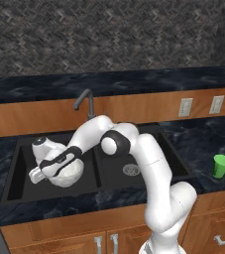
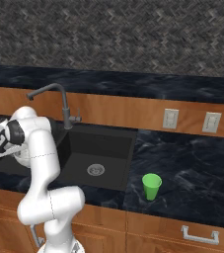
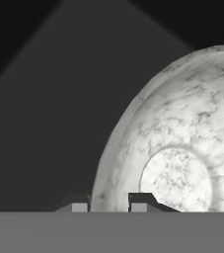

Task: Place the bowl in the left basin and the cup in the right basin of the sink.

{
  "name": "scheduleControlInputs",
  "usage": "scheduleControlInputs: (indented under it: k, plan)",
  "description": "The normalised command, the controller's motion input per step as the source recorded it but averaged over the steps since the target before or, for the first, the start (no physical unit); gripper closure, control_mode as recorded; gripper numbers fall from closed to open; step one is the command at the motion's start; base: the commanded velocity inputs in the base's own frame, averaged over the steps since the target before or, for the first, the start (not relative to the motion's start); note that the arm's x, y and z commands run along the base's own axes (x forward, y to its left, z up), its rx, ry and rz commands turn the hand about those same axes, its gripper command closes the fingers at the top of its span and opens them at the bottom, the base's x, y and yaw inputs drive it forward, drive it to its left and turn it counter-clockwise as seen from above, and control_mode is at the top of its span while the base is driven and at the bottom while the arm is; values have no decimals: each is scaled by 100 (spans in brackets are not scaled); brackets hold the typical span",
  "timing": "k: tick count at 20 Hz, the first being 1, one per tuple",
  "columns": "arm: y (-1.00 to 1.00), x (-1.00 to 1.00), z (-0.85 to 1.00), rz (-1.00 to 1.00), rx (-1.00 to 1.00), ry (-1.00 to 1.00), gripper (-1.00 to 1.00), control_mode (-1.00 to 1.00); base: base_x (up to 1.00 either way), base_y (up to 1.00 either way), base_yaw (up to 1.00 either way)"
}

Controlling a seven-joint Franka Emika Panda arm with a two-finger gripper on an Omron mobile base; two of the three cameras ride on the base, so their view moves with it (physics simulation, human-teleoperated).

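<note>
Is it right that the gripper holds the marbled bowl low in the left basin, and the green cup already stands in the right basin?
Not quite. The cup is not in the right basin; it stands upright on the dark counter to the right of the sink, as the right base view shows. The rest holds: the gripper has the bowl by its rim, low in the left basin.

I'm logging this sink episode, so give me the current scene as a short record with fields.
bowl: white-grey marbled stone bowl sits in the matte black left basin
end effector: end effector straddles the bowl's rim, one fingertip on each side
cup: bright green tapered cup stands upright on the dark marbled counter, right of the sink
right basin: right basin holds just its silver drain
</note>
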Motion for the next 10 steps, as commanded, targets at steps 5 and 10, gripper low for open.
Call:
scheduleControlInputs:
  k: [5,10]
  plan:
    - [0,0,0,-3,0,0,-100,-100,0,0,0]
    - [0,-1,0,-6,0,0,-100,-100,0,0,0]
